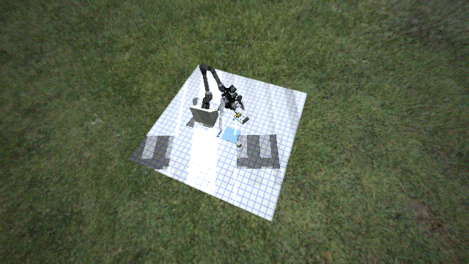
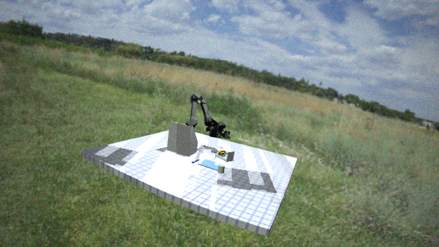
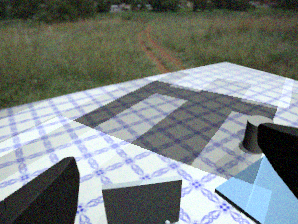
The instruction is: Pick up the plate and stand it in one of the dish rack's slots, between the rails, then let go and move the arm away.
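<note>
The yellow plate (image 1: 238, 115) (image 2: 221, 153) is in the small grey dish rack (image 1: 243, 119) (image 2: 230, 156) (image 3: 142, 202), near its end panel. It looks upright among the rails, but it is too small to tell which slot or how much it leans. The plate is not seen in the wrist view, where the rack's end panel shows at the bottom between the fingers. My gripper (image 1: 239, 104) (image 3: 170, 149) is open and empty. It is above and behind the rack, apart from the plate.
A light blue board (image 1: 231, 135) (image 2: 208, 164) (image 3: 250, 192) lies beside the rack, with a grey cylinder (image 1: 239, 144) (image 2: 221, 169) (image 3: 252, 135) at its corner. A small blue item (image 1: 219, 133) (image 2: 195, 160) lies by the board. A tall grey block (image 1: 205, 116) (image 2: 182, 138) stands near the arm's base.
</note>
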